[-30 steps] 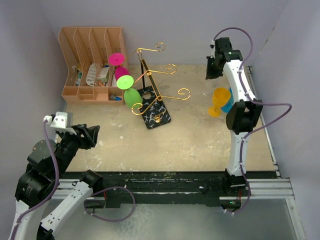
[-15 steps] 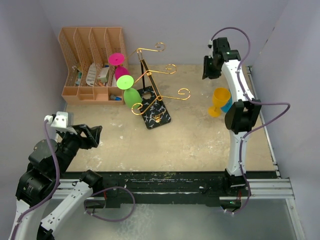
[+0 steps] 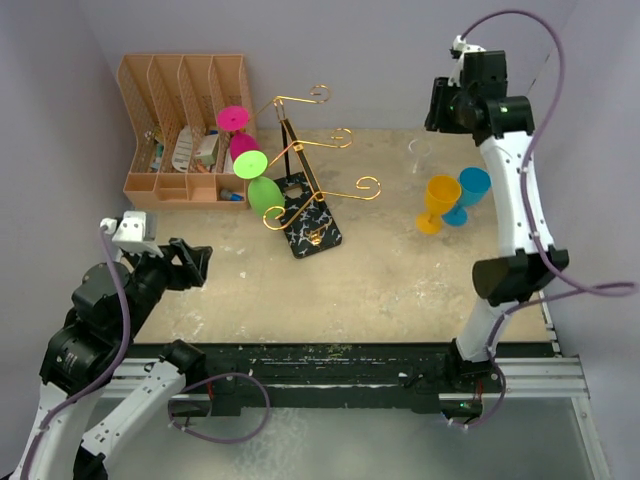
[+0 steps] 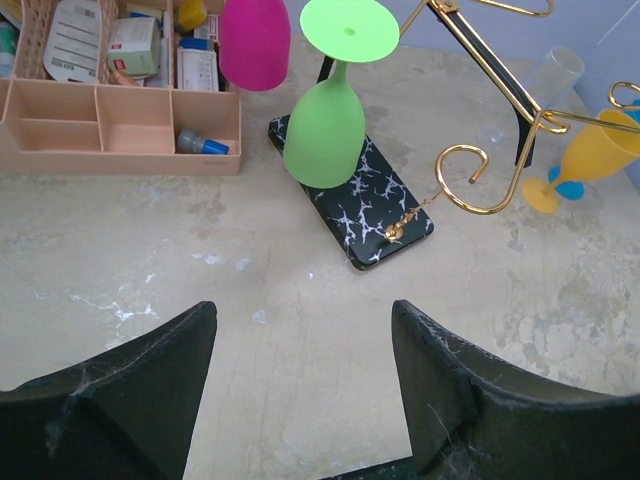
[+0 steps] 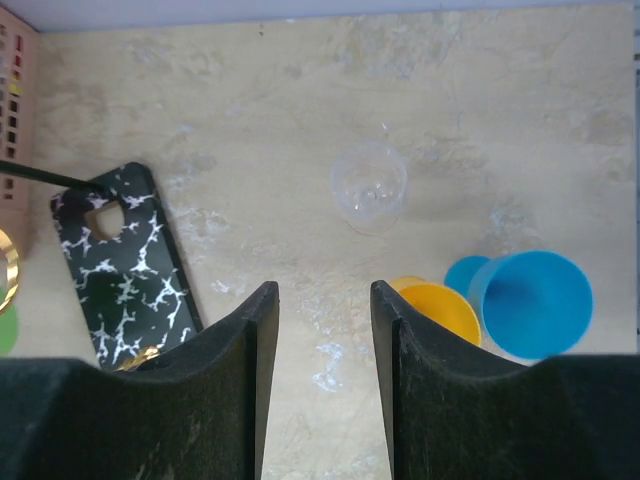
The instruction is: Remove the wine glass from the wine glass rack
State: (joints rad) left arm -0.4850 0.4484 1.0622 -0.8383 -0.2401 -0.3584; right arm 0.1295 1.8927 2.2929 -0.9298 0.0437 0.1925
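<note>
The wine glass rack [image 3: 310, 160] is gold scroll-ended wire on a black marbled base [image 4: 352, 198]. A green wine glass [image 3: 260, 182] [image 4: 327, 120] and a magenta one [image 3: 238, 132] [image 4: 255, 40] hang upside down from its left arms. My left gripper [image 3: 190, 265] [image 4: 302, 312] is open and empty, high over bare table in front of the rack. My right gripper [image 3: 445, 105] [image 5: 324, 290] is open and empty, high at the back right. Below it a clear glass [image 3: 420, 152] [image 5: 370, 186] stands upright on the table.
An orange slotted organiser [image 3: 185, 130] [image 4: 120, 110] with small items sits at the back left, just behind the hanging glasses. A yellow glass [image 3: 438, 200] [image 5: 440, 310] and a blue glass [image 3: 468, 192] [image 5: 530, 300] stand at the right. Walls close in on both sides.
My right gripper has opened and risen up and back, and the clear glass now shows standing on the table below it. My left gripper has opened wider and edged right.
</note>
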